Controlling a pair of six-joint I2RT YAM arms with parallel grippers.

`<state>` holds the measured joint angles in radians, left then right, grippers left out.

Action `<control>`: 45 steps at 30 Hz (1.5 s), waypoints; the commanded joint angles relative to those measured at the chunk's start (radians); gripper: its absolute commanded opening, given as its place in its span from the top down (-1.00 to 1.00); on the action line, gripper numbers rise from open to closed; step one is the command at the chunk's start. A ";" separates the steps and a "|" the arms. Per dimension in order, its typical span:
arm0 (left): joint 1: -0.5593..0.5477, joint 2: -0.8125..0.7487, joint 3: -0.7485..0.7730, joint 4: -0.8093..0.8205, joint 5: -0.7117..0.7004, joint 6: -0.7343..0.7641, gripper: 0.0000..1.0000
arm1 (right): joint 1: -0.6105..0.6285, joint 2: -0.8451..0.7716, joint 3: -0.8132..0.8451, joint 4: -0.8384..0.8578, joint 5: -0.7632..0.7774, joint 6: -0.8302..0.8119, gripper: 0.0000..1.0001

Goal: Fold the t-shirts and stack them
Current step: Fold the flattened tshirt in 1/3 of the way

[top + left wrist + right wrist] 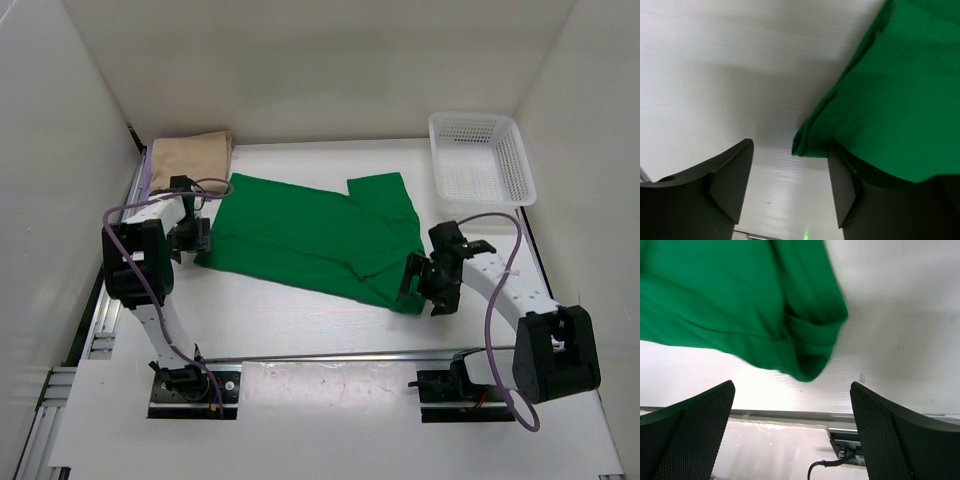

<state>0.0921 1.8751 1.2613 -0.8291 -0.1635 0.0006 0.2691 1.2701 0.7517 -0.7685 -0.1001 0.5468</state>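
Left fingers (730, 185) and right fingers (695, 430) gape at green t-shirt (310, 235) ends

Left claw (190, 237) and right claw (412, 278), both unclenched.
The left fingers stand parted; the right fingers spread very wide, nothing between them.

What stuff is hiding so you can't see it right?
- Bright green cloth t-shirt: both wrist views, cut off by picture edges.
- Folded tan cloth shirt: top view, whatever lies beneath it is covered.
- Left gripper: top view, fingers too small and dark to separate.
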 commanded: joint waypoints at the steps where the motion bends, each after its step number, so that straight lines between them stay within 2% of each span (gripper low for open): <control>1: -0.002 0.016 0.024 0.007 0.083 -0.001 -0.41 | 0.002 -0.020 -0.054 0.096 -0.050 0.058 -1.00; 3: -0.002 0.025 0.024 0.007 0.107 -0.001 -0.27 | 0.002 -0.020 -0.098 0.158 -0.050 0.070 -1.00; 4: -0.002 0.025 0.024 0.007 0.116 -0.001 -0.12 | 0.002 -0.011 -0.109 0.178 -0.050 0.079 -1.00; 5: -0.002 0.025 0.024 0.007 0.127 -0.001 0.22 | 0.002 0.006 -0.118 0.193 -0.050 0.079 -0.96; 7: -0.002 0.035 0.013 0.007 0.140 -0.001 0.49 | -0.007 0.038 -0.127 0.222 -0.033 0.105 -0.79; 8: -0.002 0.035 0.004 0.007 0.140 -0.001 0.60 | -0.017 0.038 -0.127 0.233 -0.021 0.105 -0.61; 9: -0.002 0.026 -0.011 0.007 0.153 -0.001 0.79 | -0.018 0.038 -0.141 0.245 0.009 0.119 -0.20; 12: 0.008 -0.004 -0.048 0.007 0.136 -0.001 0.79 | -0.050 0.038 -0.163 0.290 0.020 0.119 0.37; 13: 0.017 -0.016 -0.060 0.007 0.116 -0.001 0.79 | -0.050 0.029 -0.163 0.281 0.020 0.119 0.79; 14: 0.017 -0.030 -0.075 0.007 0.066 -0.001 0.79 | -0.065 0.029 -0.163 0.281 0.010 0.119 0.96; 20: 0.052 -0.223 -0.239 -0.002 -0.077 -0.001 0.79 | -0.074 -0.054 -0.172 0.119 -0.007 0.130 1.00; 24: 0.052 -0.358 -0.336 -0.077 -0.126 -0.001 0.79 | -0.074 -0.112 -0.182 0.017 -0.036 0.154 1.00; 25: 0.052 -0.369 -0.370 -0.093 -0.136 -0.001 0.73 | -0.074 -0.127 -0.198 0.006 -0.047 0.154 1.00; 26: 0.052 -0.369 -0.385 -0.114 -0.145 -0.001 0.51 | -0.074 -0.142 -0.209 0.006 -0.056 0.165 1.00; 28: 0.052 -0.392 -0.410 -0.114 -0.192 -0.001 -0.04 | -0.074 -0.153 -0.229 0.006 -0.081 0.165 1.00; 30: 0.041 -0.404 -0.392 -0.114 -0.290 -0.001 -0.15 | -0.074 -0.153 -0.244 0.006 -0.093 0.165 1.00; 33: -0.087 -0.467 -0.254 -0.102 -0.393 -0.001 -0.18 | -0.074 -0.153 -0.255 0.026 -0.102 0.156 1.00; 34: -0.142 -0.485 -0.203 -0.093 -0.377 -0.001 -0.18 | -0.074 -0.153 -0.267 0.026 -0.102 0.156 1.00; 35: -0.276 -0.513 -0.104 -0.093 -0.355 -0.001 -0.18 | -0.074 -0.153 -0.267 0.037 -0.111 0.156 1.00; 36: -0.351 -0.513 -0.059 -0.079 -0.328 -0.001 -0.18 | -0.074 -0.144 -0.267 0.046 -0.112 0.156 1.00; 37: -0.427 -0.513 -0.019 -0.079 -0.250 -0.001 -0.18 | -0.074 -0.134 -0.267 0.046 -0.121 0.144 1.00; 38: -0.578 -0.496 0.040 -0.062 -0.208 -0.001 -0.18 | -0.074 -0.133 -0.267 0.055 -0.121 0.143 1.00; 40: -0.733 -0.443 0.090 -0.062 -0.116 -0.001 -0.21 | -0.074 -0.114 -0.267 0.067 -0.121 0.143 1.00; 41: -0.867 -0.365 0.108 -0.053 -0.091 -0.001 -0.21 | -0.074 -0.114 -0.267 0.067 -0.121 0.143 1.00; 44: -1.082 -0.224 0.147 -0.019 0.008 -0.001 -0.21 | -0.074 -0.104 -0.290 0.096 -0.121 0.143 1.00; 45: -1.118 -0.194 0.147 0.026 0.036 -0.001 -0.21 | -0.074 -0.104 -0.299 0.097 -0.121 0.153 1.00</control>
<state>-0.9096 1.5631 1.4273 -0.7940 -0.2718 0.0002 0.2012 1.1576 0.4835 -0.6945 -0.2119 0.7002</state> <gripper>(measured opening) 0.602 0.014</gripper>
